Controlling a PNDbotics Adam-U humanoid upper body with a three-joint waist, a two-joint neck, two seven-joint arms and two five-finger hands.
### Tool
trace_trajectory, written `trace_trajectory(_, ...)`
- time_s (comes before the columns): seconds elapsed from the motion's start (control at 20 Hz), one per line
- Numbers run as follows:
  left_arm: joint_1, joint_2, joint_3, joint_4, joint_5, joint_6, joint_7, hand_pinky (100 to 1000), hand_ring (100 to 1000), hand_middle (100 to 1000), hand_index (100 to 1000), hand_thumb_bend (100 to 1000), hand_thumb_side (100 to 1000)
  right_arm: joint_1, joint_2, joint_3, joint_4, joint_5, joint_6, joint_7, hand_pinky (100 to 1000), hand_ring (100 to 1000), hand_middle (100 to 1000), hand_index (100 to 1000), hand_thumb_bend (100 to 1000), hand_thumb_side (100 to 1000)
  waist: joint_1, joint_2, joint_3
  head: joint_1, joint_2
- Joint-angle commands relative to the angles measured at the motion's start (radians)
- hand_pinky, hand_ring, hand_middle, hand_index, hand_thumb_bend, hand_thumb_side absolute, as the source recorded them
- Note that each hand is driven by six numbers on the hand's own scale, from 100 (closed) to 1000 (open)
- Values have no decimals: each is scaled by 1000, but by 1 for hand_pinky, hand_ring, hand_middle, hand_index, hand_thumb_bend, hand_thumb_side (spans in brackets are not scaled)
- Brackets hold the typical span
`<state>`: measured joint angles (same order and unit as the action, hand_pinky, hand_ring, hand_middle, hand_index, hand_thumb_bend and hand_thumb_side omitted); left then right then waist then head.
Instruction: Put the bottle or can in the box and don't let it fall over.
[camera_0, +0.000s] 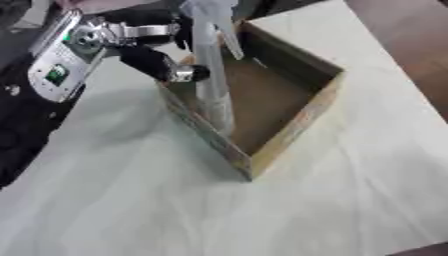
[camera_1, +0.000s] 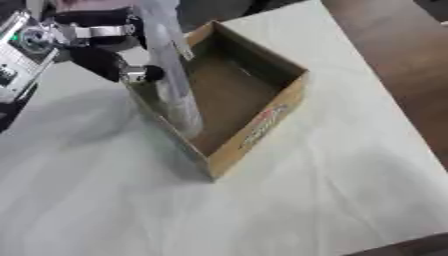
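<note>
A tall clear plastic bottle (camera_0: 213, 85) stands nearly upright inside an open brown cardboard box (camera_0: 302, 120), its base low against the box's left wall. My left hand (camera_0: 162, 57) comes in from the upper left. Its dark fingers and thumb are curled round the bottle's upper part, and one black-tipped finger (camera_1: 133, 74) reaches over the box's left rim. The bottle's top is blurred at the upper edge of the view. My right hand shows in neither view.
The box sits askew on a white cloth-covered table (camera_0: 175, 200), with a printed front wall (camera_1: 262, 125). A brown wooden surface (camera_1: 394, 55) runs along the right side. The silver forearm (camera_0: 61, 60) hangs over the table's left edge.
</note>
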<state>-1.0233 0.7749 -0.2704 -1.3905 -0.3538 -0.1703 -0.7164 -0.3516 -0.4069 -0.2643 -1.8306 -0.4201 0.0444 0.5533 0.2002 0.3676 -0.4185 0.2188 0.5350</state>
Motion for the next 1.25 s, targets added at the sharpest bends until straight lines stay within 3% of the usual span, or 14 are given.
trace_trajectory(0.05, -2, 53, 26, -4, 12, 4, 3, 796, 789, 820, 930, 334, 806, -2, -14, -11, -7, -8, -4, -3, 1000, 1000, 1000, 991, 100, 696, -20, -24, 2, -1, -1)
trace_trajectory(0.5, 55, 113, 61, -29, 66, 13, 13, 785, 772, 811, 922, 296, 787, 12, -23, -19, -5, -17, -15, -14, 1000, 1000, 1000, 990, 100, 677, -39, -40, 24, -12, 14)
trace_trajectory(0.65, 97, 154, 88, -56, 113, 27, 31, 774, 752, 800, 918, 229, 768, 20, -32, -24, -4, -24, -22, -22, 1000, 1000, 1000, 989, 100, 664, -50, -53, 44, -27, 30)
trace_trajectory(0.7, 111, 168, 97, -68, 133, 35, 38, 763, 738, 791, 916, 152, 759, 23, -36, -26, -4, -27, -24, -25, 1000, 1000, 1000, 989, 100, 658, -54, -57, 51, -32, 35)
trace_trajectory(0.75, 130, 187, 109, -82, 153, 46, 53, 761, 732, 788, 915, 136, 752, 26, -39, -28, -4, -31, -27, -28, 1000, 1000, 1000, 988, 100, 662, -60, -64, 61, -42, 44)
trace_trajectory(0.9, 209, 251, 149, -150, 246, 84, 116, 730, 676, 762, 909, 100, 774, 39, -52, -34, -3, -44, -36, -40, 1000, 1000, 1000, 987, 100, 637, -78, -84, 91, -76, 65)
trace_trajectory(1.05, 308, 298, 195, -238, 381, 131, 188, 679, 583, 709, 876, 100, 689, 48, -68, -41, -2, -58, -50, -55, 1000, 1000, 1000, 985, 100, 613, -99, -104, 123, -129, 81)
trace_trajectory(1.25, 530, 332, 283, -458, 589, 140, 367, 601, 519, 659, 854, 100, 665, 44, -88, -49, -6, -87, -69, -81, 1000, 1000, 1000, 982, 100, 576, -126, -124, 161, -192, 89)
